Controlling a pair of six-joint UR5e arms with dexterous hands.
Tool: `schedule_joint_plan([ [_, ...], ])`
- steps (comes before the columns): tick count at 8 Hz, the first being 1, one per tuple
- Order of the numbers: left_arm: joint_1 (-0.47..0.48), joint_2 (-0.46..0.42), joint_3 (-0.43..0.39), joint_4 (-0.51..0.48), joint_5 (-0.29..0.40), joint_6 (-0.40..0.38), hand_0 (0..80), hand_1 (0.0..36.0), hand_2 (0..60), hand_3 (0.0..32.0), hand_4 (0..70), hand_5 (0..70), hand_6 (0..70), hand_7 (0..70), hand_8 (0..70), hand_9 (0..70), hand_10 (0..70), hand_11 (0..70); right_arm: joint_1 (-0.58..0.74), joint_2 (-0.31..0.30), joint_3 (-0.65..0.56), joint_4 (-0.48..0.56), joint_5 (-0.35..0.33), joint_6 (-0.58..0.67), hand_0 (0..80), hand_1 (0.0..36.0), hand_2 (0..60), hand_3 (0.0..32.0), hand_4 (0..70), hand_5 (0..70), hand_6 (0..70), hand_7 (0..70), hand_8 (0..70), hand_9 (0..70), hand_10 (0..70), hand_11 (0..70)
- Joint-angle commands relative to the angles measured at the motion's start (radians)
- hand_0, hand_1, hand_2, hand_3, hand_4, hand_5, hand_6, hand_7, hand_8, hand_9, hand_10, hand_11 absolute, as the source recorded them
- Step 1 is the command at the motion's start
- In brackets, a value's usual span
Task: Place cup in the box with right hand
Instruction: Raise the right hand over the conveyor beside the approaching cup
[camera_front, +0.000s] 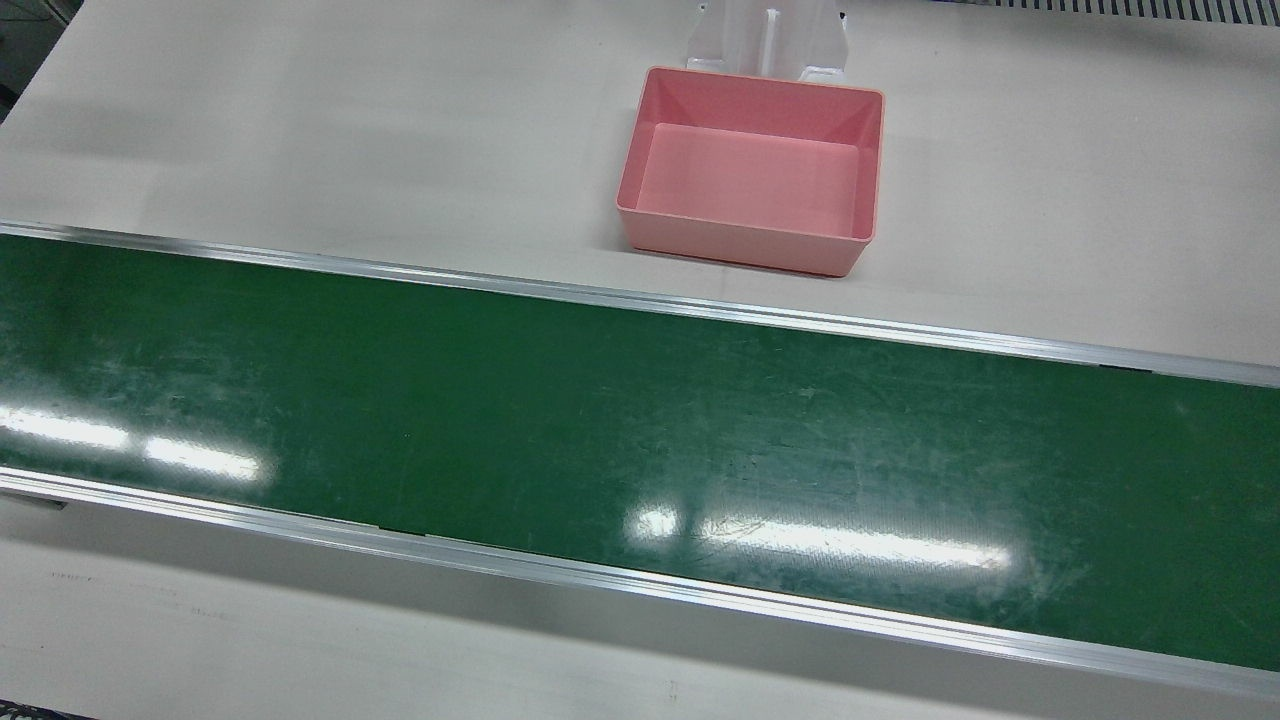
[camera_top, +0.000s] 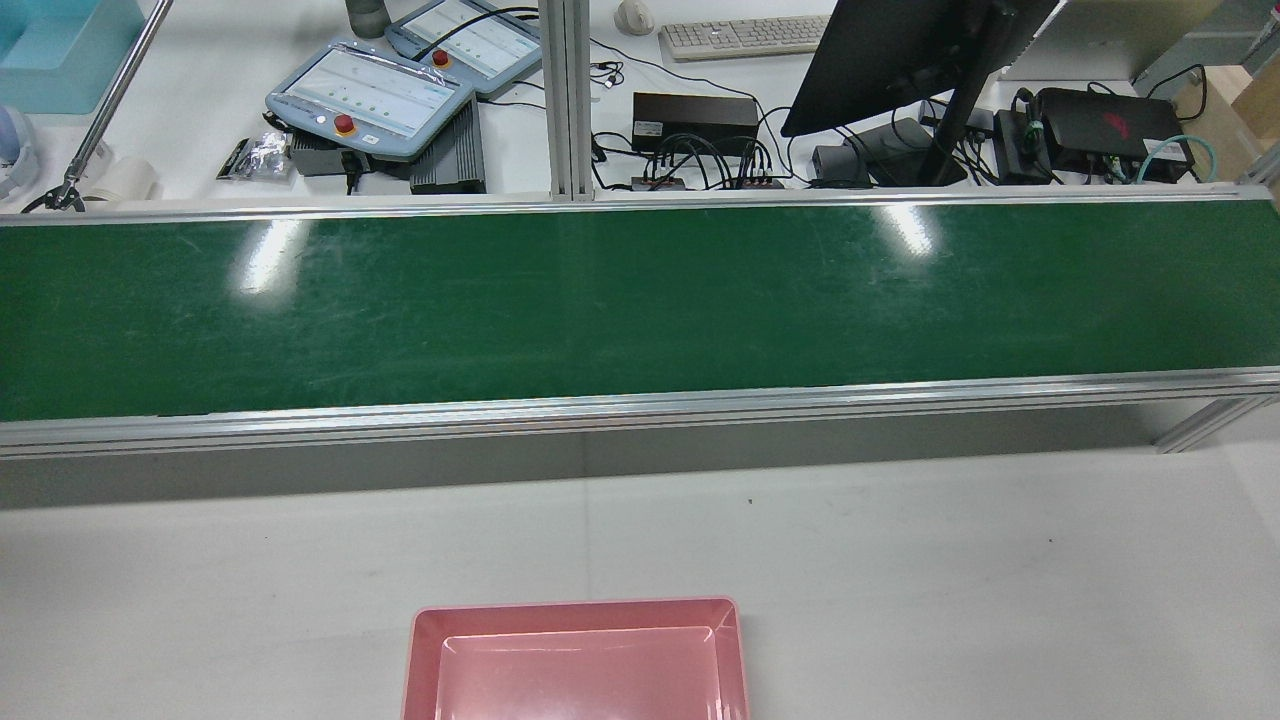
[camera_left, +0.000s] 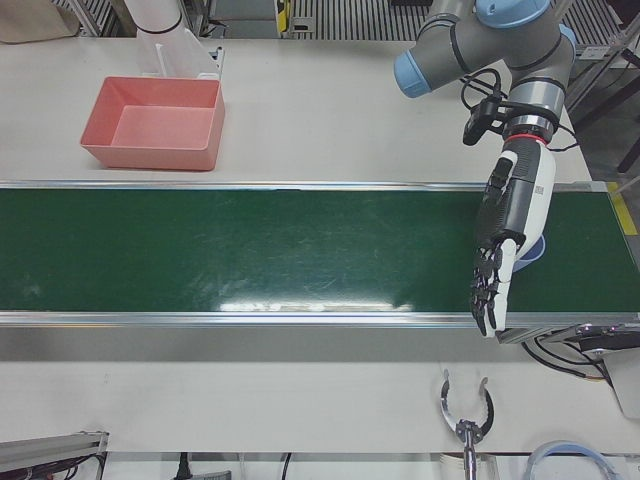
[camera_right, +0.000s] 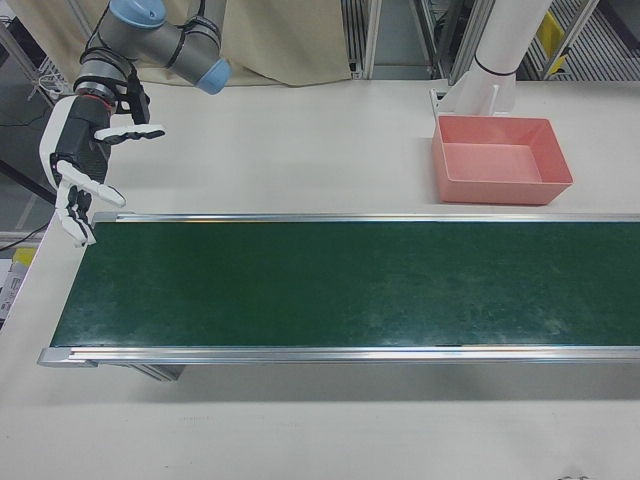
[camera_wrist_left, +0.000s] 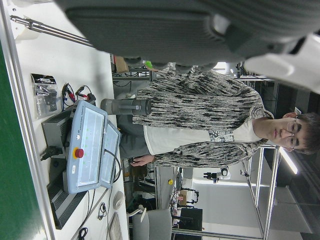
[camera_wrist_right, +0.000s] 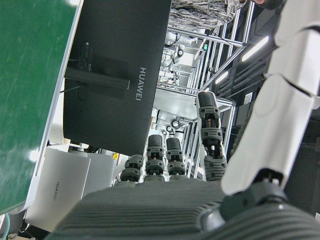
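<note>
The pink box (camera_front: 740, 245) stands empty on the white table beside the green conveyor belt (camera_front: 600, 420); it also shows in the rear view (camera_top: 575, 606), the left-front view (camera_left: 150, 156) and the right-front view (camera_right: 500, 190). My right hand (camera_right: 80, 170) hangs open, fingers spread, over the belt's far end, away from the box. My left hand (camera_left: 505, 225) is open, fingers pointing nearly level over the belt's other end. A pale blue round object (camera_left: 537, 252), possibly the cup, lies on the belt, partly hidden behind the left hand.
A white arm pedestal (camera_front: 765, 35) stands right behind the box. Past the belt lie teach pendants (camera_top: 370, 95), a monitor (camera_top: 900, 50) and cables. A person (camera_wrist_left: 210, 120) stands there. Aluminium rails (camera_front: 640, 296) edge the belt.
</note>
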Motion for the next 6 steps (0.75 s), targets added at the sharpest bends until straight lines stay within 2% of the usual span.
schedule_joint_plan([
  [1, 0.0, 0.0, 0.0, 0.0, 0.0, 0.0, 0.0, 0.0, 0.0, 0.0, 0.0, 0.0, 0.0, 0.0, 0.0, 0.0, 0.0, 0.0, -0.134, 0.122, 0.001, -0.076, 0.087, -0.02, 51.8, 15.3, 9.8, 0.0, 26.2, 6.0, 7.2, 24.9, 12.1, 22.0, 6.5, 11.0],
  [2, 0.0, 0.0, 0.0, 0.0, 0.0, 0.0, 0.0, 0.0, 0.0, 0.0, 0.0, 0.0, 0.0, 0.0, 0.0, 0.0, 0.0, 0.0, -0.212, 0.143, 0.005, -0.081, 0.152, -0.022, 52.4, 13.1, 3.4, 0.0, 31.5, 5.7, 7.4, 26.6, 12.3, 22.6, 6.7, 11.0],
  [3, 0.0, 0.0, 0.001, -0.001, 0.0, 0.0, 0.0, 0.0, 0.0, 0.0, 0.0, 0.0, 0.0, 0.0, 0.0, 0.0, 0.0, 0.0, -0.272, 0.152, 0.007, -0.107, 0.208, -0.02, 52.4, 13.1, 3.4, 0.0, 30.1, 5.7, 7.2, 25.6, 12.1, 22.1, 6.4, 10.7],
  [4, 0.0, 0.0, 0.0, 0.0, 0.0, 0.0, 0.0, 0.0, 0.0, 0.0, 0.0, 0.0, 0.0, 0.0, 0.0, 0.0, 0.0, 0.0, -0.311, 0.192, 0.001, -0.13, 0.229, -0.022, 52.4, 13.2, 3.5, 0.0, 32.3, 5.5, 7.2, 26.3, 11.8, 21.9, 5.6, 9.4],
  [5, 0.0, 0.0, 0.0, 0.0, 0.0, 0.0, 0.0, 0.0, 0.0, 0.0, 0.0, 0.0, 0.0, 0.0, 0.0, 0.0, 0.0, 0.0, -0.324, 0.242, -0.002, -0.173, 0.229, -0.022, 52.4, 13.3, 3.5, 0.0, 33.3, 5.4, 7.2, 26.6, 11.8, 21.9, 4.8, 8.2],
  [6, 0.0, 0.0, 0.0, 0.0, 0.0, 0.0, 0.0, 0.0, 0.0, 0.0, 0.0, 0.0, 0.0, 0.0, 0.0, 0.0, 0.0, 0.0, -0.337, 0.301, -0.005, -0.213, 0.23, -0.027, 51.9, 14.2, 7.1, 0.0, 31.7, 5.4, 7.0, 25.8, 11.5, 21.4, 4.4, 7.8],
])
